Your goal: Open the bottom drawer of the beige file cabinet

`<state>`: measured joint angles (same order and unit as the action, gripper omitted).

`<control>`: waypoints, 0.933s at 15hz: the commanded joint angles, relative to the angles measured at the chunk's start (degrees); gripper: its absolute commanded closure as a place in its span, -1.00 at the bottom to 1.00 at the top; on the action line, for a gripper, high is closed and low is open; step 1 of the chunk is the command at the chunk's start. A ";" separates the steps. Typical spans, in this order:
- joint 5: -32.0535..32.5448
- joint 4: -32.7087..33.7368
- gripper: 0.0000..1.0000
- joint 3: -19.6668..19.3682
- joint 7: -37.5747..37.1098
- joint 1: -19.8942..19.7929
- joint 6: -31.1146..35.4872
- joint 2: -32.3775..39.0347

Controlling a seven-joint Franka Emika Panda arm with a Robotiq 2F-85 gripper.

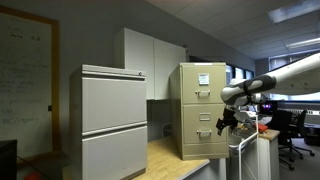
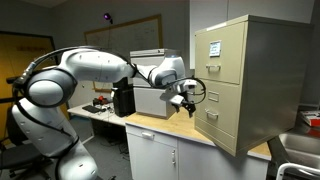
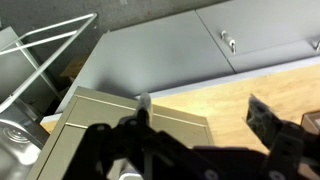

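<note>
The beige file cabinet [image 1: 203, 105] [image 2: 260, 80] stands on a wooden counter, with a white paper sheet on its top front. Its bottom drawer [image 1: 203, 144] [image 2: 218, 130] is shut, with a small silvery handle below its middle. My gripper [image 1: 229, 121] [image 2: 184, 103] hangs in the air a short way in front of the cabinet's drawer fronts, about level with the middle of the cabinet, touching nothing. In the wrist view the gripper [image 3: 205, 118] has its two dark fingers wide apart and empty above the counter, with a beige part of the cabinet [image 3: 120, 125] beside the left finger.
A wider pale grey two-panel cabinet [image 1: 113, 120] stands beside the beige one. The wooden counter [image 3: 230, 95] has grey cupboard doors [image 3: 180, 50] below it. A wire rack [image 3: 45, 45] and a metal sink [image 2: 300, 150] lie beside the cabinet. A black box [image 2: 123, 100] sits behind the arm.
</note>
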<state>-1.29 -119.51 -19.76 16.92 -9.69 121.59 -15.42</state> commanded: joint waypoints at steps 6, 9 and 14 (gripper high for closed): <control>-32.93 21.71 -1.00 -3.96 10.49 -4.80 1.43 20.46; -43.81 29.35 -1.00 -1.89 14.22 -9.72 -1.10 26.83; -50.71 38.47 -1.00 1.85 14.60 -16.13 -6.56 35.06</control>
<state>-49.25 -87.92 -20.46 31.31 -21.99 118.94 14.41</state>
